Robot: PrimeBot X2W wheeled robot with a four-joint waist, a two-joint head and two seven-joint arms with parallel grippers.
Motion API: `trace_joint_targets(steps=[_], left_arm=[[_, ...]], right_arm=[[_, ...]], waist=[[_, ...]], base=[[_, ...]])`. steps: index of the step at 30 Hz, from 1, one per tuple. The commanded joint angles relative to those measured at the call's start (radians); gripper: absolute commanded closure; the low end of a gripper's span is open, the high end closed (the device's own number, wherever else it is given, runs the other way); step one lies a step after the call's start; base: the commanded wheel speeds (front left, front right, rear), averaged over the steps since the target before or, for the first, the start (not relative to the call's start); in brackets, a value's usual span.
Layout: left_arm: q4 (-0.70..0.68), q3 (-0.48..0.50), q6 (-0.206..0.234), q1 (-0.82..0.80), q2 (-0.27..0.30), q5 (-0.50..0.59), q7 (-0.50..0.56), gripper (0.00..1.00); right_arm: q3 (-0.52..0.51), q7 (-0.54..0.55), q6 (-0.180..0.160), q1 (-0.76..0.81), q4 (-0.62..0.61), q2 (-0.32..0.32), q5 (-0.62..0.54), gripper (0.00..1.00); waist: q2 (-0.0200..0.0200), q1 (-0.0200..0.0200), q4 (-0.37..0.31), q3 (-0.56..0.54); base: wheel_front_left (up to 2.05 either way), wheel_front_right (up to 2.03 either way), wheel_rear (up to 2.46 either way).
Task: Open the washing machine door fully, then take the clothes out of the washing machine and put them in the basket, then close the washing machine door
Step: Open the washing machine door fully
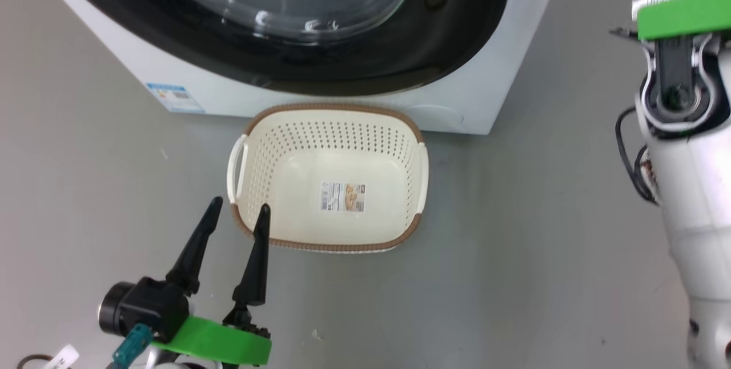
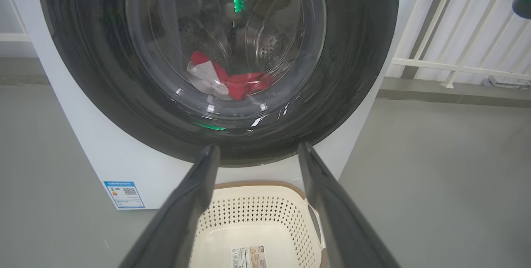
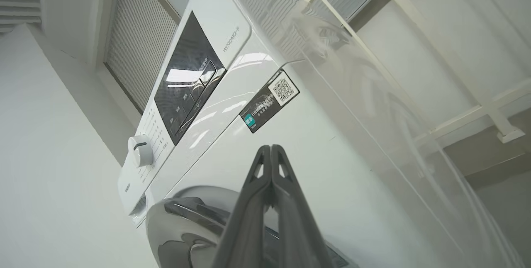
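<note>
1. My left gripper (image 1: 240,204) hangs with fingers spread, holding nothing, above the basket's near-left corner. Bare grey floor (image 1: 85,186) lies to its left.
2. The basket (image 1: 337,107) sits just before the washing machine (image 1: 468,106) and holds only its paper label (image 1: 342,196).
3. The washing machine door (image 1: 457,32) is shut, with the clothes (image 2: 240,85) behind its glass.
4. My right gripper (image 3: 271,148), fingers pressed together on nothing, points up the machine's white front toward the control panel (image 3: 188,85).

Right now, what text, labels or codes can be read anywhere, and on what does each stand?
"WD", rest blurred: on the washing machine, beside its dark display.
Black QR sticker on its front: print too small.
Blue label low on its front: too small.
Paper label in the basket: too small.
</note>
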Motion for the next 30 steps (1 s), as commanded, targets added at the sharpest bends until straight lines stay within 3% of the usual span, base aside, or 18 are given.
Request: trace_joint_targets(steps=[1,6,12,20,30], left_arm=[[-0.017,0.025,-0.008,-0.03,0.008,-0.006,-0.012,0.0],[-0.009,0.014,-0.01,-0.057,0.008,-0.011,-0.012,0.0],[-0.005,0.017,-0.012,-0.069,0.008,-0.014,-0.012,0.0],[-0.003,0.012,-0.014,-0.079,0.008,-0.017,-0.012,0.0],[-0.003,-0.002,-0.015,-0.096,0.008,-0.026,-0.012,0.0]], right_arm=[[0.035,0.048,-0.001,-0.049,0.003,-0.006,0.08,1.0],[0.056,0.258,-0.001,-0.138,0.1,-0.065,0.328,1.0],[0.073,0.517,-0.001,-0.215,0.214,-0.117,0.495,1.0],[0.095,0.774,-0.001,-0.32,0.357,-0.138,0.596,1.0],[0.099,0.901,-0.001,-0.403,0.444,-0.133,0.639,1.0]], waist=[[0.0,0.0,0.037,0.052],[0.0,0.0,0.054,0.081],[0.0,0.0,0.065,0.102],[0.0,0.0,0.071,0.124],[0.0,0.0,0.083,0.151]], base=[[0.0,0.0,0.0],[0.0,0.0,0.0],[0.0,0.0,0.0],[0.0,0.0,0.0],[0.0,0.0,0.0]])
